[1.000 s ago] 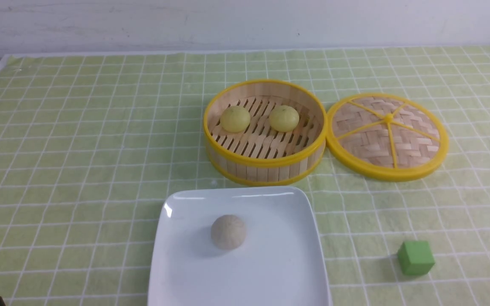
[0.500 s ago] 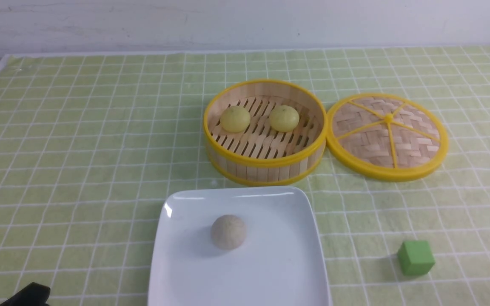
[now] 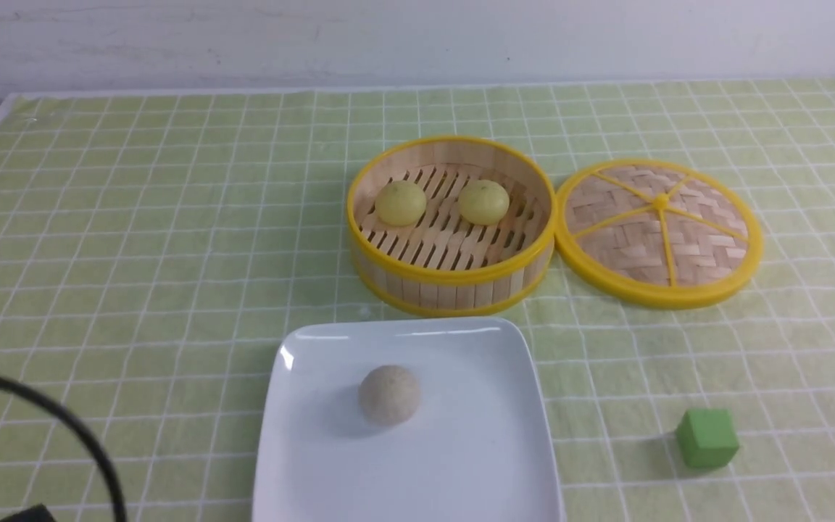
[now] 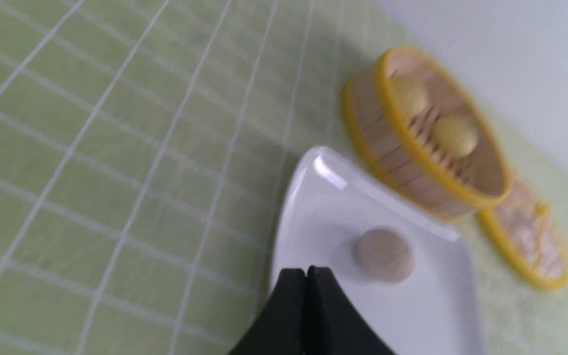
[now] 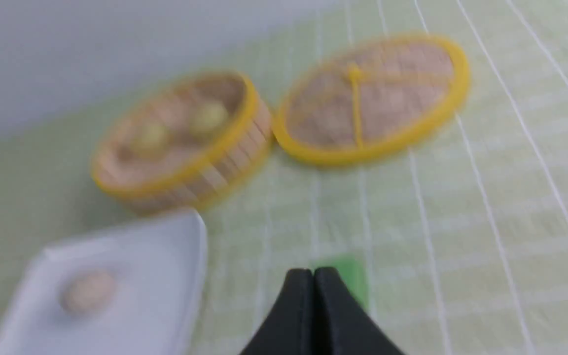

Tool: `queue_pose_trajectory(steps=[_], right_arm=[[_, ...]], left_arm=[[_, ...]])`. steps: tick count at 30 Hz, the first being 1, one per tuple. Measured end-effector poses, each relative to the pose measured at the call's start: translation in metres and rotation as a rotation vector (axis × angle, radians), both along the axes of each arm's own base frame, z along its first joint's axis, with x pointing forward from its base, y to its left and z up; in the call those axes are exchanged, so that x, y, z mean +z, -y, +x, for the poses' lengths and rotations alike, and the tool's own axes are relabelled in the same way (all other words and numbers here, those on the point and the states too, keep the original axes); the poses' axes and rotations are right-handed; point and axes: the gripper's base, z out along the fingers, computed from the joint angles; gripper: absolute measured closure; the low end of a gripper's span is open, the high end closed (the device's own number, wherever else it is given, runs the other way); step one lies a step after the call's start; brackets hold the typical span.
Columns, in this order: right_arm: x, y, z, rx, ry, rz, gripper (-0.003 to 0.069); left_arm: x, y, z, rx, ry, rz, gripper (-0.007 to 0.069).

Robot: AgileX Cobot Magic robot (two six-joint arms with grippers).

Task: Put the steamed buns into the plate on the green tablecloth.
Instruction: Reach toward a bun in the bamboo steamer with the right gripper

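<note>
**Green-checked counter: both buns in the steamer, my tools shut and empty**

A pale wall (image 3: 417, 36) backs the counter, and the green tablecloth (image 3: 135, 217) covers it right to the far edge. Just past the counter's middle stands the open steamer basket (image 3: 454, 279). Its lid (image 3: 660, 235) lies flat against it on my right. The two steamed buns (image 3: 401, 202) sit side by side, not touching, on the slats toward the basket's far wall. The plate (image 3: 475, 449) lies at the near edge, just in front of the basket, and carries only a grey speckled bun (image 3: 389, 394) left of its centre. A green cube (image 3: 707, 438) rests toward the near right corner, and a black cable (image 3: 77, 428) arcs over the near left corner.

My left end effector (image 4: 306, 271) has its tips pressed together on nothing, near the plate's left side. My right end effector (image 5: 313, 272) is likewise closed and empty, close to the cube.

I judge the step in hand to be the reach. I should spread the tips before descending, come straight down inside the rim, and straddle one bun at its widest. The buns look soft, so I should squeeze lightly. I should lift clear of the rim and set the bun on the plate's bare right half, working one arm at a time.

I can read no brand, label or writing anywhere.
</note>
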Motion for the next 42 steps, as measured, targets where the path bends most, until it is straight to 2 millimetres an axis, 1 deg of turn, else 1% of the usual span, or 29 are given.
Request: queue_pose_trajectory(steps=[1,2,3,4,6,7,8,9,10,11,15,18,21,22,23,25,26,28,29,30,32,33,34,35,36,37,38,40,42], right_arm=[[-0.009,-0.001,0.012,0.048,-0.242,-0.021,0.0669],[-0.009,-0.001,0.014,0.05,-0.253,-0.023,0.0669],[-0.016,-0.006,0.026,0.117,-0.382,-0.001,0.0669],[-0.018,-0.011,0.034,0.176,-0.422,0.03,0.0666],[-0.019,-0.019,0.044,0.259,-0.431,0.094,0.0661],[-0.019,-0.028,0.058,0.372,-0.418,0.133,0.065],[-0.02,-0.03,0.061,0.399,-0.413,0.145,0.0646],[-0.018,-0.039,0.076,0.488,-0.38,0.181,0.0624],[-0.016,-0.045,0.085,0.529,-0.362,0.194,0.0606],[-0.015,-0.045,0.086,0.528,-0.355,0.192,0.0606],[-0.008,-0.076,0.137,0.64,-0.326,0.138,0.0511],[-0.007,-0.099,0.171,0.669,-0.329,0.053,0.0452],[-0.002,-0.117,0.199,0.675,-0.308,-0.027,0.0401],[-0.002,-0.13,0.221,0.671,-0.298,-0.075,0.037],[-0.003,-0.137,0.235,0.661,-0.292,-0.107,0.0351],[-0.007,-0.151,0.266,0.632,-0.29,-0.164,0.0314],[-0.012,-0.152,0.268,0.629,-0.301,-0.168,0.0312],[-0.02,-0.165,0.3,0.599,-0.295,-0.212,0.0286],[-0.018,-0.167,0.306,0.594,-0.282,-0.216,0.0284],[-0.024,-0.174,0.323,0.584,-0.274,-0.231,0.0278],[-0.037,-0.184,0.347,0.573,-0.264,-0.242,0.0275],[-0.036,-0.186,0.354,0.571,-0.247,-0.246,0.0274],[-0.043,-0.19,0.363,0.571,-0.243,-0.255,0.0274],[-0.044,-0.19,0.365,0.571,-0.24,-0.257,0.0274],[-0.047,-0.193,0.375,0.569,-0.22,-0.269,0.0274],[-0.048,-0.194,0.377,0.568,-0.213,-0.274,0.0274],[-0.052,-0.197,0.388,0.563,-0.184,-0.299,0.028],[-0.054,-0.197,0.393,0.558,-0.163,-0.316,0.0286],[-0.065,-0.197,0.401,0.554,-0.142,-0.367,0.0321]], left_arm=[[0.003,0.0,0.008,-0.035,-0.153,0.054,0.0622],[0.004,0.0,0.008,-0.036,-0.156,0.057,0.0622],[0.006,0.0,0.016,-0.069,-0.242,0.091,0.0622],[0.007,0.0,0.02,-0.092,-0.271,0.112,0.0622],[0.007,0.0,0.028,-0.123,-0.319,0.136,0.0622],[0.008,0.001,0.035,-0.159,-0.343,0.159,0.0622],[0.008,0.001,0.037,-0.168,-0.351,0.162,0.0622],[0.007,0.002,0.044,-0.195,-0.375,0.164,0.0622],[0.005,0.003,0.047,-0.205,-0.386,0.165,0.0622],[0.005,0.003,0.047,-0.209,-0.389,0.164,0.0622],[0.0,0.003,0.054,-0.231,-0.428,0.17,0.0611],[0.0,0.003,0.054,-0.236,-0.424,0.176,0.06],[0.0,0.003,0.054,-0.239,-0.422,0.179,0.0585],[0.0,0.003,0.054,-0.239,-0.421,0.179,0.0575],[0.0,0.003,0.054,-0.238,-0.419,0.18,0.0568],[0.0,0.003,0.055,-0.236,-0.415,0.181,0.0554],[0.0,0.003,0.055,-0.236,-0.415,0.181,0.0553],[0.0,0.003,0.055,-0.236,-0.415,0.181,0.0544],[0.0,0.003,0.055,-0.236,-0.415,0.181,0.0543],[0.0,0.003,0.055,-0.236,-0.414,0.182,0.0538],[0.0,0.003,0.055,-0.236,-0.414,0.185,0.0534],[0.0,0.003,0.055,-0.235,-0.414,0.189,0.0533],[0.0,0.002,0.055,-0.235,-0.414,0.196,0.0533],[0.0,0.002,0.055,-0.235,-0.414,0.197,0.0532],[0.0,0.002,0.055,-0.234,-0.414,0.203,0.053],[0.0,0.002,0.055,-0.234,-0.413,0.204,0.0529],[0.0,0.001,0.055,-0.233,-0.413,0.206,0.0526],[0.0,0.001,0.055,-0.233,-0.414,0.21,0.0523],[0.0,0.001,0.055,-0.233,-0.415,0.218,0.0517]])
